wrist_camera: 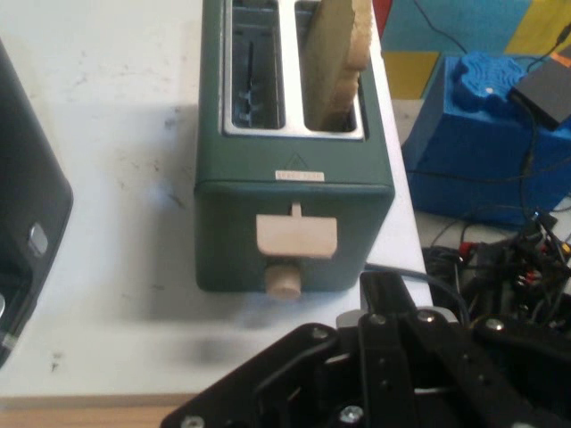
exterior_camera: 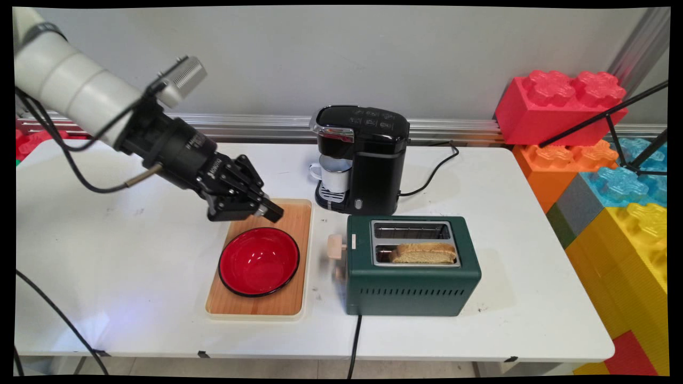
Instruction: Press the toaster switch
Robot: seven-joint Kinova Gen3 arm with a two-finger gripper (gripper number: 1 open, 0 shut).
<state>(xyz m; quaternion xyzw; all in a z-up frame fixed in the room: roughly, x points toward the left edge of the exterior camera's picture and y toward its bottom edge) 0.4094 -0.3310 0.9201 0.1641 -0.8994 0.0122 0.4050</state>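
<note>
Overhead, one gripper (exterior_camera: 269,210) is hovering above the far edge of one wooden tray (exterior_camera: 291,306) carrying one empty red bowl (exterior_camera: 259,261); whether its fingers are parted, I cannot tell. One green toaster (exterior_camera: 411,290) is holding one bread slice (exterior_camera: 422,252) in its near slot. One coffee machine (exterior_camera: 368,160) is sheltering one mug (exterior_camera: 335,173) on the bench (exterior_camera: 106,266).

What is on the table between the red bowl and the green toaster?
Only the wooden tray's right edge, then bare table, in the main view; the toaster's lever points toward the bowl.
</note>
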